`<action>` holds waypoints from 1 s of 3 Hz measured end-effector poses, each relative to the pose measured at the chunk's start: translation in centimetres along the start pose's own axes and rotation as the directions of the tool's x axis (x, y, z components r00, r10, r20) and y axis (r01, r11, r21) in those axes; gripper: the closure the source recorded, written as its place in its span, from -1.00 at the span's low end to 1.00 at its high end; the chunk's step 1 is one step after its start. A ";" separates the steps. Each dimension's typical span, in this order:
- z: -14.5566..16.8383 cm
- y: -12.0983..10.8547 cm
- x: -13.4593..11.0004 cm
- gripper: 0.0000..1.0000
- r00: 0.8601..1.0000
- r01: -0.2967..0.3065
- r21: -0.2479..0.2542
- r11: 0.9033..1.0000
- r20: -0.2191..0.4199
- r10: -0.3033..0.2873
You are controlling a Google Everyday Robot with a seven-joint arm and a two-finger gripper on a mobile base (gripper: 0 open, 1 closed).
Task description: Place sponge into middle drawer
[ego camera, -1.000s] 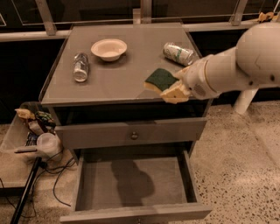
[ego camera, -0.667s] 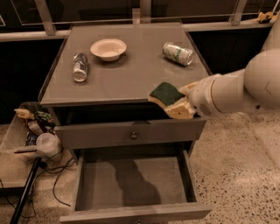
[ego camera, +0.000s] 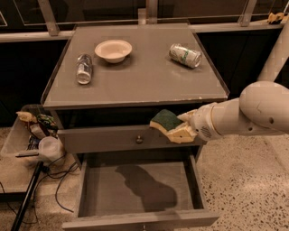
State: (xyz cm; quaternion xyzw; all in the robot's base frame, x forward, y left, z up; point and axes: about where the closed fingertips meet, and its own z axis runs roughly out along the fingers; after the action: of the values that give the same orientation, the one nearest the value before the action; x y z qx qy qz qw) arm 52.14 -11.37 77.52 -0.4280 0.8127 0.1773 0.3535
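Claw (ego camera: 175,131) gripping sponge (ego camera: 166,119) above middle drawer (ego camera: 97,191), green-up

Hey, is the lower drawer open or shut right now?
Open: the middle drawer is pulled out, its grey inside showing. The gripper holds the sponge above it, not yet inside.

A grey counter (ego camera: 144,81) stands on a pale speckled floor (ego camera: 253,189). Behind it a pale rail (ego camera: 27,36) runs before dark panes (ego camera: 90,11). On the left a low tray (ego camera: 11,149) holds clutter, with black cables (ego camera: 61,189) beside. The light is dim and warm. The tool (ego camera: 174,131) holds the sponge (ego camera: 166,119) just before the counter's front edge.
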 end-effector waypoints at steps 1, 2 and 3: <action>0.0 0.0 0.0 1.00 1.000 0.000 0.000 1.000 0.000 0.000; 2.3 1.0 1.9 1.00 0.999 -0.023 -0.011 1.000 -0.030 0.023; 6.6 3.9 6.4 1.00 0.995 -0.076 -0.048 0.996 -0.068 0.073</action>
State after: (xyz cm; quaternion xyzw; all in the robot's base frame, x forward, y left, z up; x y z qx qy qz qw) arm 49.28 -8.89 68.31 -0.4118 0.8347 0.1965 0.3084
